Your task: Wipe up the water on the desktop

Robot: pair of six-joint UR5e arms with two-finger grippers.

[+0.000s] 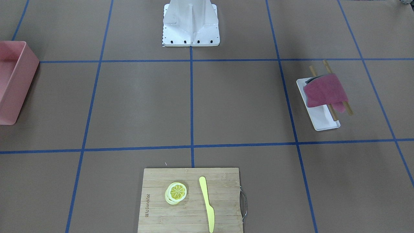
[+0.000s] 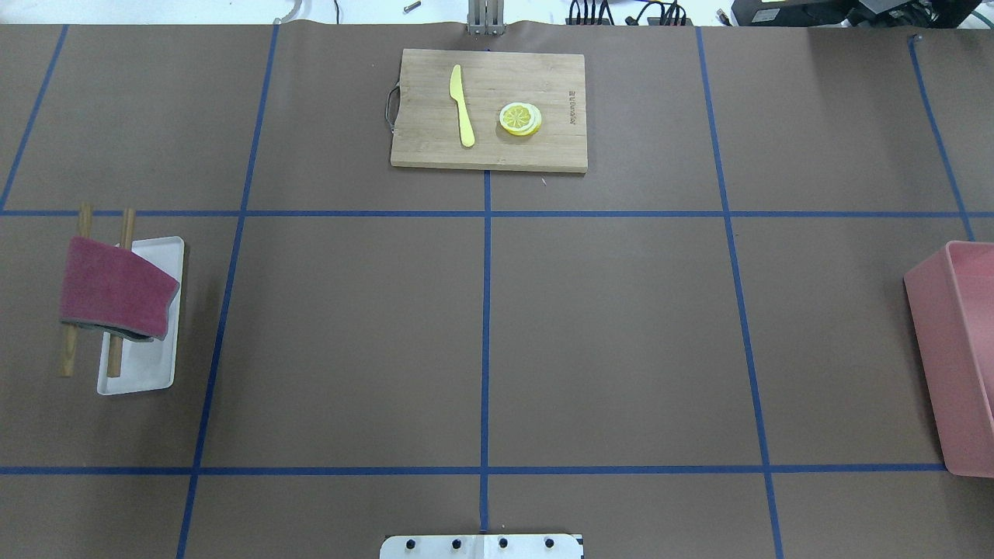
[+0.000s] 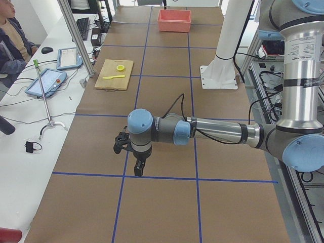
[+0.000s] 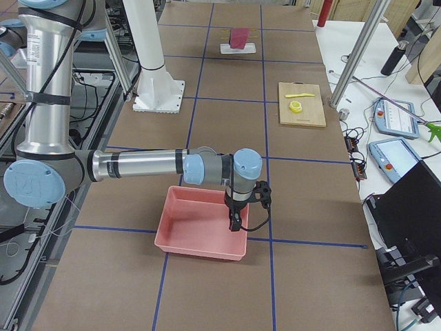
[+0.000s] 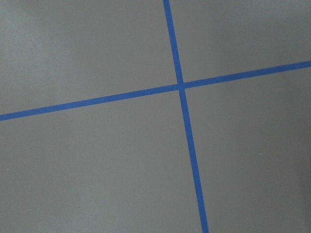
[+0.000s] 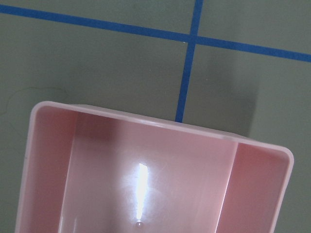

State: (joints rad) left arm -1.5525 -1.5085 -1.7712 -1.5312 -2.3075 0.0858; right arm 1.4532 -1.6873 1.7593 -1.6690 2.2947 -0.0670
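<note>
The brown desktop [image 2: 606, 326] with its blue tape grid fills the overhead view and the front view [image 1: 239, 103]; no water shows on it. A magenta cloth [image 2: 116, 289] hangs over two wooden sticks across a small white tray [image 2: 144, 365] on the robot's left; it also shows in the front view [image 1: 325, 90]. My left gripper [image 3: 139, 169] points down well above the desktop near a tape line, far from the cloth. My right gripper [image 4: 236, 222] hangs over the pink bin [image 4: 200, 227]. I cannot tell if either is open or shut.
A bamboo cutting board [image 2: 427, 93] with a yellow knife [image 2: 462, 105] and lemon slices [image 2: 520, 119] lies at the far middle. The pink bin [image 2: 959, 349] stands at the right edge. The robot's white base [image 1: 190, 22] is at the near middle. An operator sits beside the table.
</note>
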